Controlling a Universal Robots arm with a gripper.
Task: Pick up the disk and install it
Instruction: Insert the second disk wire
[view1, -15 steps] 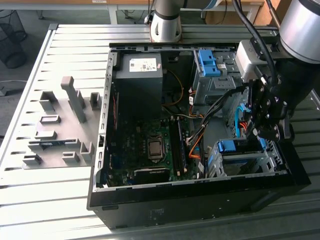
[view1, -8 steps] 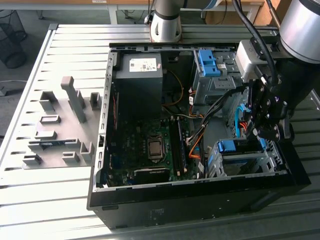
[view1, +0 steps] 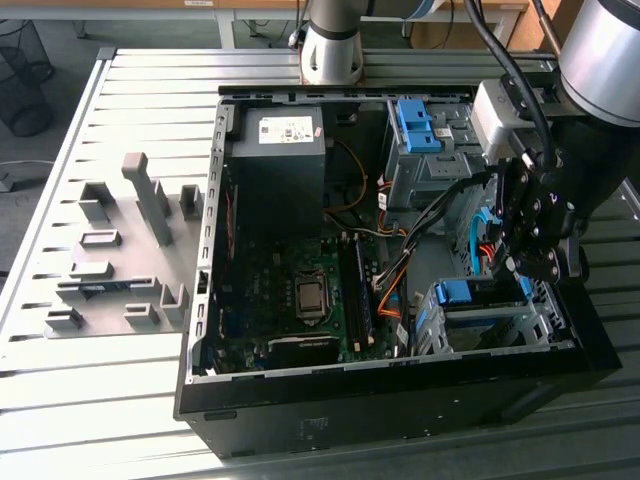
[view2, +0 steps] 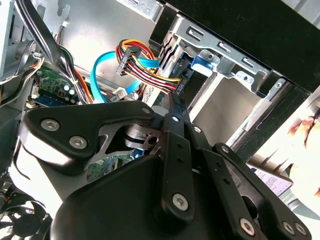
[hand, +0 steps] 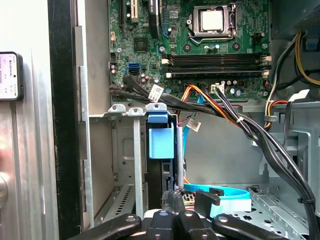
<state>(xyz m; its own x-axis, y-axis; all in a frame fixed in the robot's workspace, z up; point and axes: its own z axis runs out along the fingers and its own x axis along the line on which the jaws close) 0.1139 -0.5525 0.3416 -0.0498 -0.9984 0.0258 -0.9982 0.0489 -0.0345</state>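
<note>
Black gripper (view1: 535, 262), blue-railed disk (hand: 161, 142), green motherboard (view1: 300, 290)

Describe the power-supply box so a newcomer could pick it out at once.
Start at the open black computer case lying on the slatted metal table. Inside it, in the far corner towards the exterior view's left, above the green motherboard, sits the power-supply box. It is the biggest plain grey block there, with a white sticker on top.

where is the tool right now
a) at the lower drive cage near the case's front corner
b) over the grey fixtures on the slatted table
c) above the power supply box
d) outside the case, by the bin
a: in the exterior view the tool hangs inside the open case, just over the lower drive cage with its blue bracket, on the exterior view's right.
</note>
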